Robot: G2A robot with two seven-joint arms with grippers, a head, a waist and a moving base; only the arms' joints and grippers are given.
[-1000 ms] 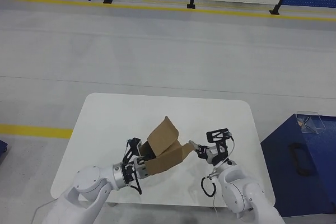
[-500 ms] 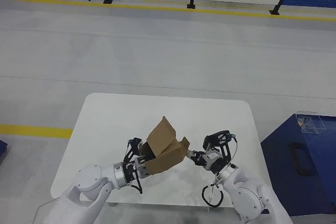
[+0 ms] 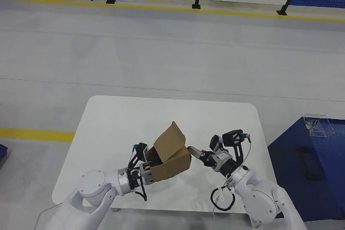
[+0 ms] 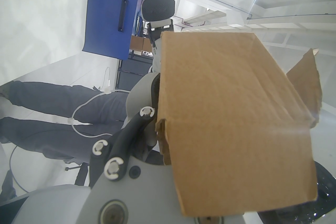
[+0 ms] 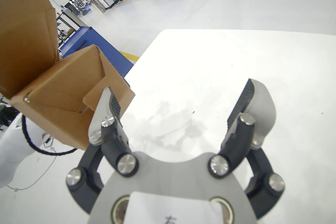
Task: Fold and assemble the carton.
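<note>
Right claw [image 5: 179,87] spread wide, one finger touching carton [image 5: 65,78]; left claw [image 3: 145,166] grips carton (blue cabinet [image 3: 316,167] beside table [image 3: 132,121]).

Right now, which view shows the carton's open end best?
Right wrist view: the carton faces it, with inner flaps visible. Top view shows it small from above; left wrist view shows a plain outer panel.

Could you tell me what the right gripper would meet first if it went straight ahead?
Likely the carton: one finger of the right gripper sits against its end flap, though depth is unclear.
</note>
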